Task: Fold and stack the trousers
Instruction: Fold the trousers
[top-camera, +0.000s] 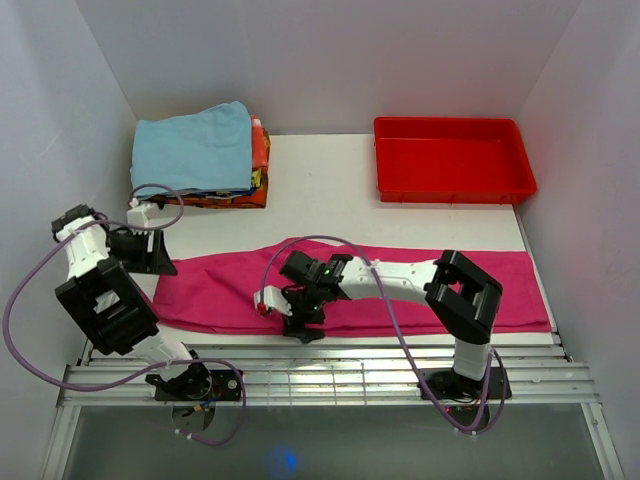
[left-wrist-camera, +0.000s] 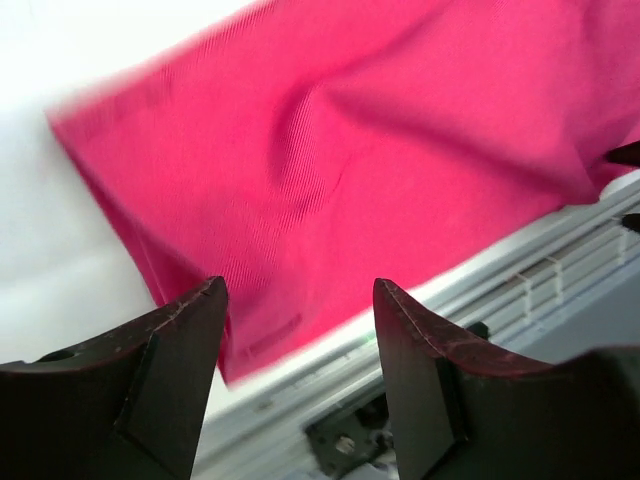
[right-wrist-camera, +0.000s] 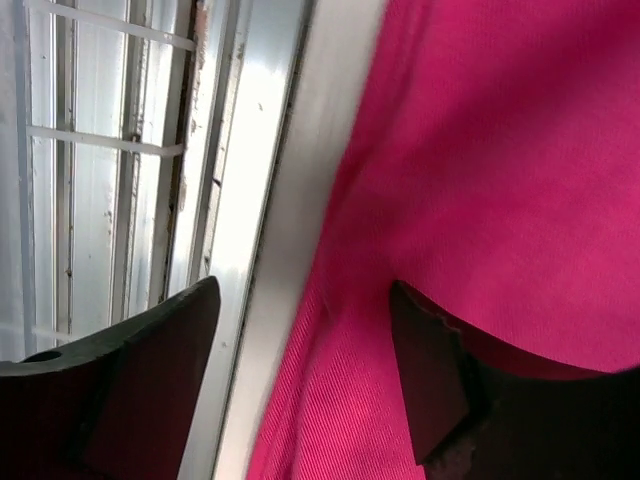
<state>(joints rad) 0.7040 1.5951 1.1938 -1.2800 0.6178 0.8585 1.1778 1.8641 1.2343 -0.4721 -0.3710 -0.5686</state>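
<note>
Magenta-pink soft cloth trousers flat on white tabletop, long axis left-right. Right tool open, empty, straddling their near edge midway; left tool open, empty, off their left end.

Plain magenta-pink trousers, soft ribbed cloth. Laid out flat in one long band, left to right, along the near edge of the worktop. Lightly wrinkled near the middle.

- Plain pale walls close in the back and both sides.
- White table, evenly lit.
- Slatted metal rails run along its near edge.
- Grey glossy surface in front of the rails.
</note>
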